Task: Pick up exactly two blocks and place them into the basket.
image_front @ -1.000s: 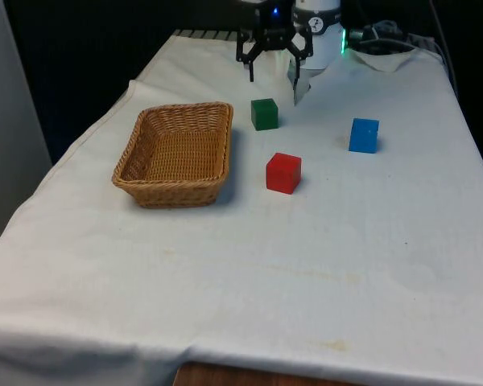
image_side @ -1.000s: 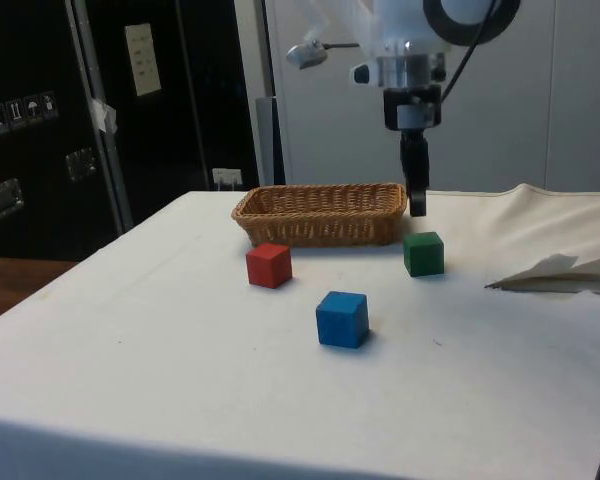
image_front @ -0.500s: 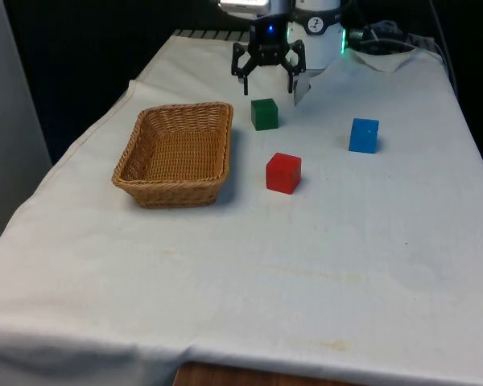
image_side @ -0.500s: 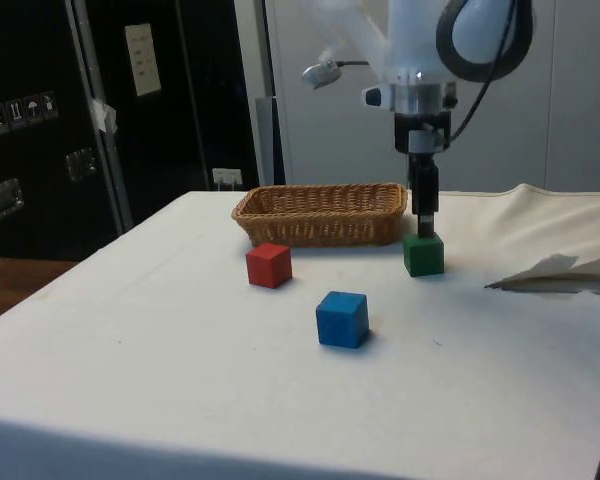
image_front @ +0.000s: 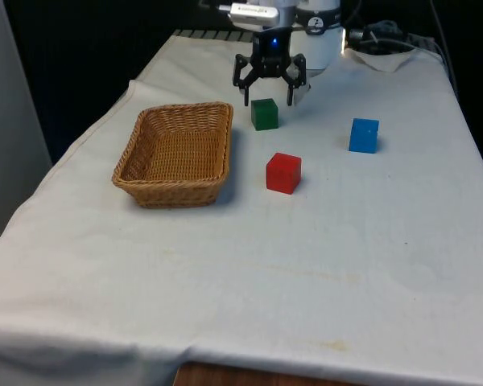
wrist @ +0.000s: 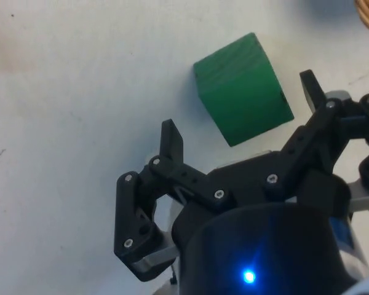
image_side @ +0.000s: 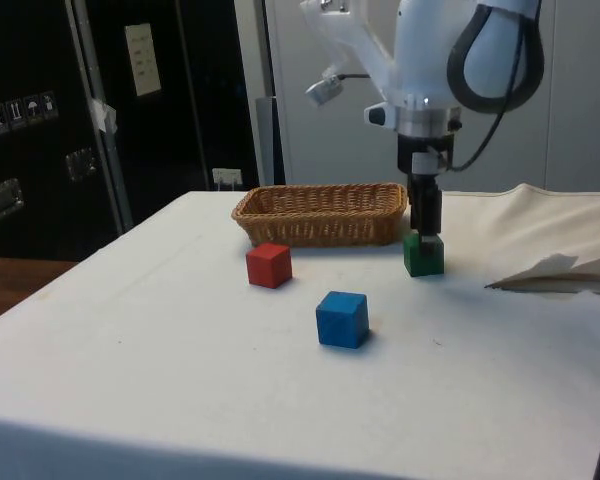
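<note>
We are hovering our black two-finger tool (image_front: 266,100), spread wide and holding nothing, over the small green wooden cube (image_front: 264,114) sitting on the white-clothed surface (image_front: 322,257) before dark cabinets (image_side: 90,120)

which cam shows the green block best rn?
Wrist view: the green wooden cube is large, top and one side showing, between the open tool fingers. Front view shows it beneath the tool; side view has the tool overlapping its top.

Green block (wrist: 243,89) on white cloth (wrist: 67,123) — gripper (wrist: 240,117) spread wide, fingertips flanking it
</note>
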### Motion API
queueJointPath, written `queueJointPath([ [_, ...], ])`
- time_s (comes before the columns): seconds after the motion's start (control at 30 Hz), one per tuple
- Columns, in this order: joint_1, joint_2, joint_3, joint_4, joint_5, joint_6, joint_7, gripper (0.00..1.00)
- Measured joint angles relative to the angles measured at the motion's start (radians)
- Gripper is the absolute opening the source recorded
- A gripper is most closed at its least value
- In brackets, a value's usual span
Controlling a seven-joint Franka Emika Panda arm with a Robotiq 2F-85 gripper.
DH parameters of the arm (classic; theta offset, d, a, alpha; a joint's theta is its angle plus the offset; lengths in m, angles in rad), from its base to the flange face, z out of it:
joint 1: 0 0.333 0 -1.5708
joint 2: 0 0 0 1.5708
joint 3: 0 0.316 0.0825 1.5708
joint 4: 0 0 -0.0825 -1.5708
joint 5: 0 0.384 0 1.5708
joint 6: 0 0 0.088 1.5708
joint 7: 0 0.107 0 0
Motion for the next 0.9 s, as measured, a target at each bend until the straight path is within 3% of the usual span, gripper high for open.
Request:
queueJointPath([
  [0.27, 0.001, 0.068, 0.012, -0.001, 0.000, 0.081, 0.003, 1.00],
  [0.57, 0.000, 0.072, 0.012, -0.001, 0.000, 0.086, 0.003, 1.00],
  [0.63, 0.000, 0.072, 0.012, -0.001, 0.000, 0.086, 0.003, 0.80],
  [0.7, 0.000, 0.072, 0.012, -0.001, 0.000, 0.086, 0.003, 0.51],
  [0.77, 0.000, 0.072, 0.012, -0.001, 0.000, 0.086, 0.003, 0.29],
  [0.87, 0.000, 0.072, 0.012, 0.000, 0.000, 0.086, 0.002, 0.02],
  [0.9, 0.000, 0.070, 0.012, 0.000, 0.000, 0.086, 0.002, 0.01],
])
